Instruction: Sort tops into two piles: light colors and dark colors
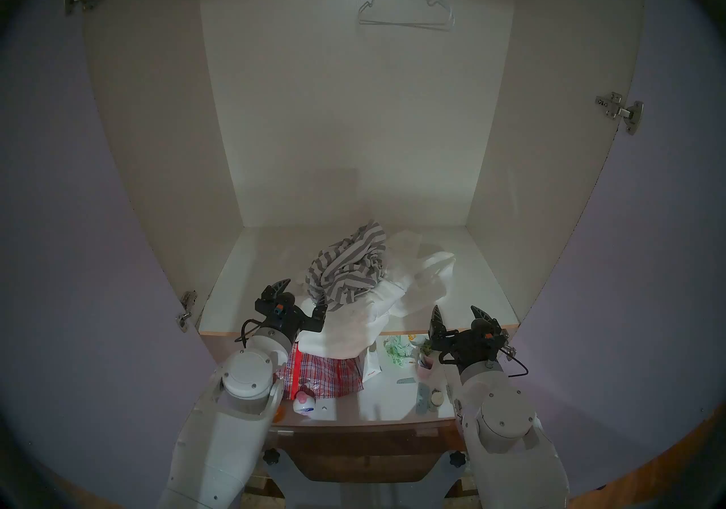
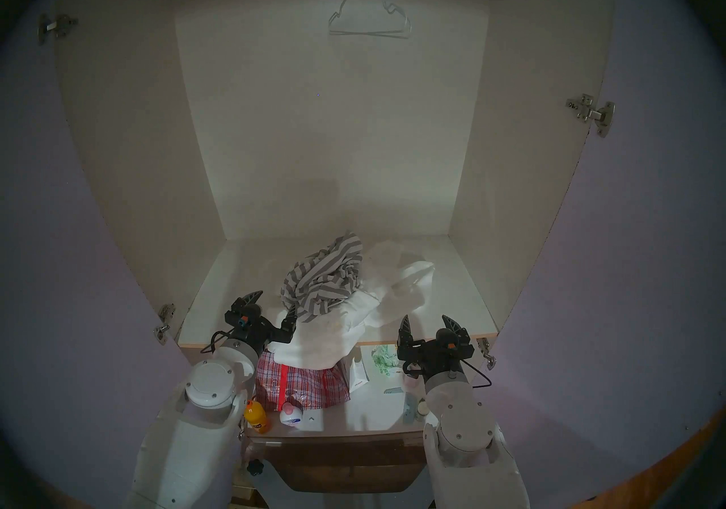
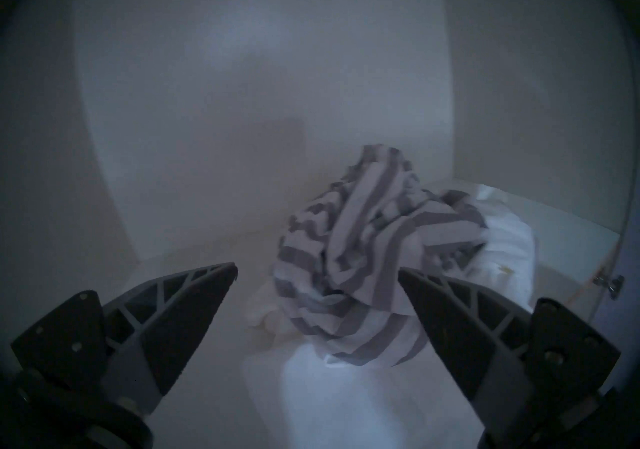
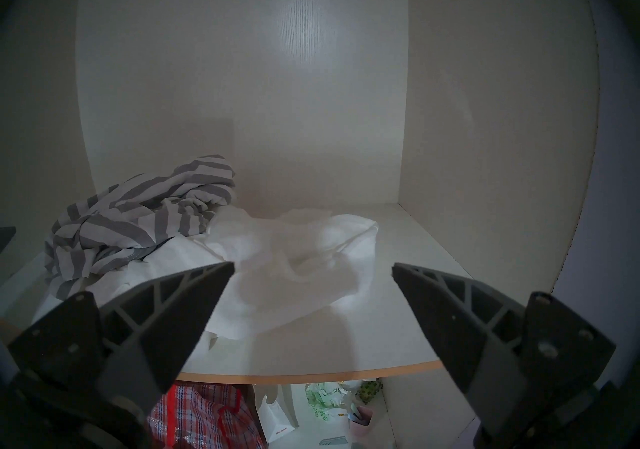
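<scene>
The sorting is, as I judge it, only at its beginning: the striped top [image 1: 347,264] lies crumpled on top of the white tops [image 1: 377,300], so the two piles are not yet separated. Both heaps sit on the wardrobe shelf [image 1: 479,288], near its middle, and one white fold hangs over the front edge at about 6 o'clock from the striped cloth. The left pincer [image 1: 300,298] is spread wide and holds nothing; it hovers just at the 7 o'clock side of the striped top, with one finger close to the cloth (whether it touches, I cannot tell). The right pincer [image 1: 457,317] is also spread and empty, in front of the shelf edge, at about 4 o'clock from the white heap. The next move probably calls for the left pincer to go forward, pinch a high fold of the striped cloth alone, and carry it to the bare left part of the shelf, toward 9 o'clock. The risk is that thin white cloth comes up together with it. The shelf is white and smooth, inside an open wardrobe with pale walls; a wire hanger [image 1: 406,5] hangs from the rail at 12 o'clock. Below the shelf, a lower worktop [image 1: 387,404] carries a red checked bag [image 1: 324,376] and small things.
</scene>
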